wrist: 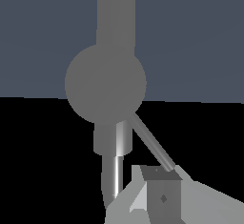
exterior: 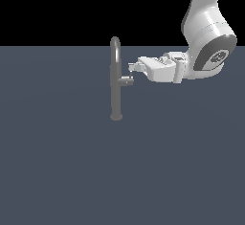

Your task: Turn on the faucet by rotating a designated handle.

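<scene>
Standing upright on the flat grey floor point(exterior: 57, 171), the faucet point(exterior: 115, 83) has open surface on every side, floor edge far behind it. Handle point(exterior: 127, 80) projects from the column toward the exterior view's right, its thin rod slanting up. Arm point(exterior: 206, 37) descends from upper right, wrist horizontal. Gripper point(exterior: 131, 69) sits at the rod's tip; one fingertip point(wrist: 162, 194) touches it. Finger spread: cannot tell.

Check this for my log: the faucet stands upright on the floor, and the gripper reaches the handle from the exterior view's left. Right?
Not quite. The faucet does stand upright, but the gripper comes at the handle from the exterior view's right, as the exterior view shows.
</scene>
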